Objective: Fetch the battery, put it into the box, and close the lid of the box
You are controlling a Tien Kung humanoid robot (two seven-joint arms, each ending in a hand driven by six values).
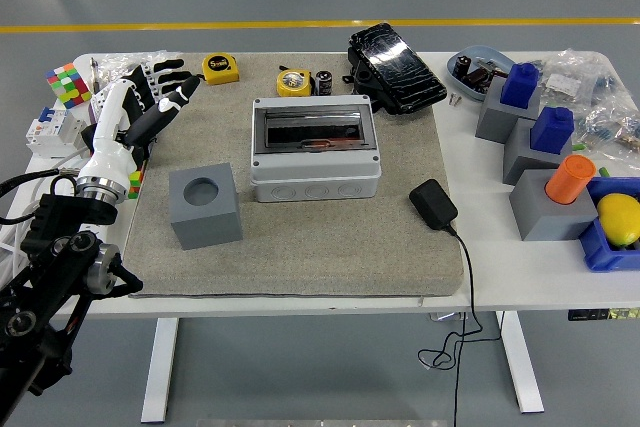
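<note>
Left hand (150, 97) upper left, fingers spread, empty. Advise reach right to battery (324, 82) above box (315, 152).

You've got two tape measures (221, 68) (293, 81), four grey blocks (205, 206) (497, 115) (528, 153) (545, 213), one box (315, 150), one battery (324, 82), one charger (433, 203).

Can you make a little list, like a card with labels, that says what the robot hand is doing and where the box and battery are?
left hand: open, holding nothing, over the table's left end
right hand: not in view
box: grey, mid-mat, clear lid shut
battery: small, black, behind the box, by a yellow tape measure
grey cube: left of the box, round hole on top
</note>
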